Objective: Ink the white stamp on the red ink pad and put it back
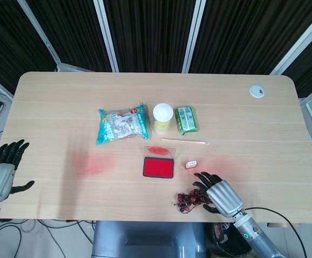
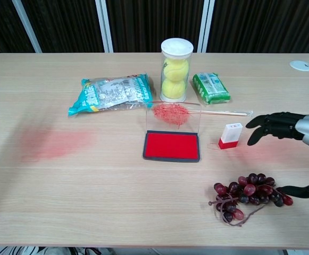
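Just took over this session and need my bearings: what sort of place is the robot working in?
Probably a lab or office test setup, not a home. A plain wooden table with a cable grommet carries unrelated props: a tennis-ball tube, grapes and a red ink pad. Dark panelled partitions stand behind it.

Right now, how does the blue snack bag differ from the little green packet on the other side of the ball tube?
The blue snack bag is clearly larger than the green packet. The bag is crinkled, shiny and partly see-through; the packet is smooth and blocky. The bag lies left of the tennis ball tube, stretched sideways, while the packet lies right of it, angled away. Both lie flat on the table, untouched by either hand.
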